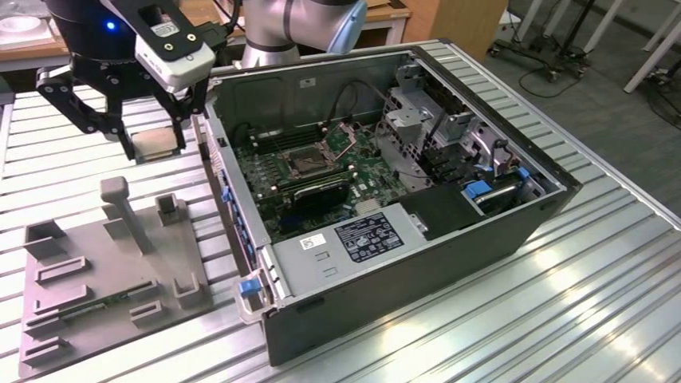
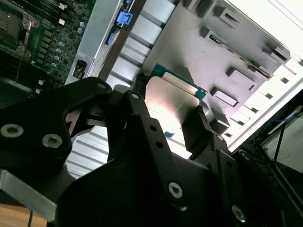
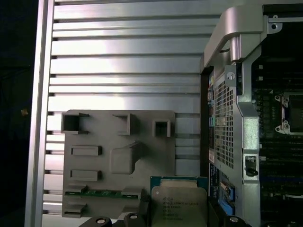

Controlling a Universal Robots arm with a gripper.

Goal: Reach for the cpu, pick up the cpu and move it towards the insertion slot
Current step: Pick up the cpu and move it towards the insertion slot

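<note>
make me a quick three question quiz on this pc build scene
1. True or false: the gripper is shut on the chip.
2. The chip is: A) seated in its socket B) held beside the computer case C) lying on the table
3. Fill in: the green strip lies in the grey ____.
Key: 1 true; 2 B; 3 holder

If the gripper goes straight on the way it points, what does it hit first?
Likely the grey fixture, near its edge by the slatted table, with the held cpu touching first; depth unclear.
</note>
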